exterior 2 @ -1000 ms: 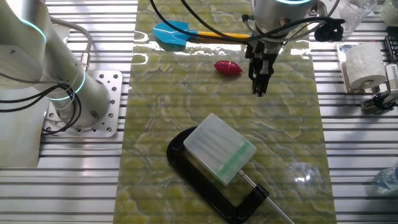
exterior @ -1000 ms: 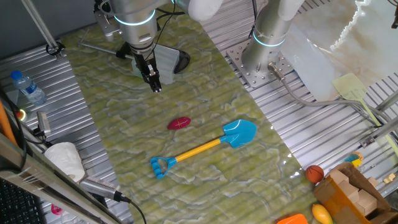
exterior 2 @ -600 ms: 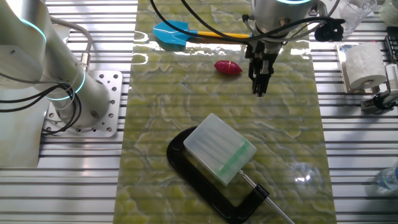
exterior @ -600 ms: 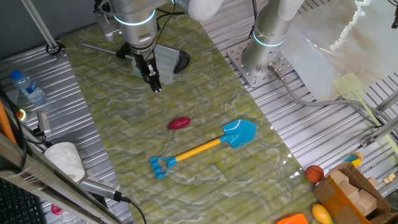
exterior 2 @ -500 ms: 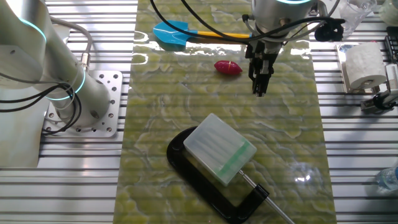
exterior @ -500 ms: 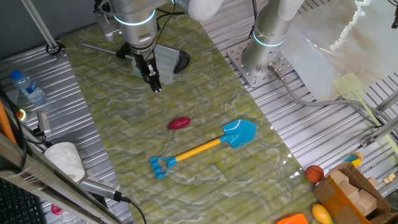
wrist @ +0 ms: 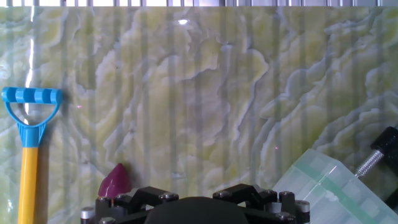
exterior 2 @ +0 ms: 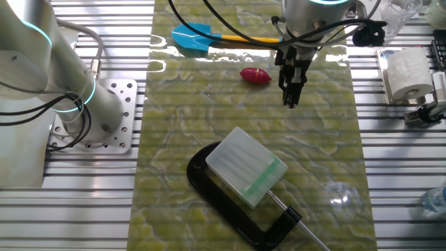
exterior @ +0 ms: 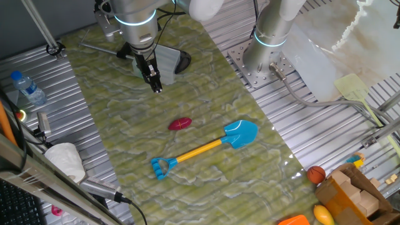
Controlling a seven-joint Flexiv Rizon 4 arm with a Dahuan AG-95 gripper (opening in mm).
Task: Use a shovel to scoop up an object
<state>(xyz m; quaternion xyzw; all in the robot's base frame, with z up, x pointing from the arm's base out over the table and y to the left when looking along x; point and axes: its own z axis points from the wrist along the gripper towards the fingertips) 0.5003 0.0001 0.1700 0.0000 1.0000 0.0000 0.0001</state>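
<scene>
1. The claw (exterior: 156, 86) hangs above the green marbled bench (exterior: 206, 94), fingers wide open and holding nothing.
2. The shovel (exterior: 206, 149) lies flat on the bench, well apart from the claw, its blue blade towards the arm's metal base plate (exterior: 256, 62).
3. The object (exterior: 180, 124), a dark red oval, rests between the claw and the shovel's yellow shaft, touching neither.
4. Beyond the claw sits the pale translucent box on a black C-clamp.
</scene>
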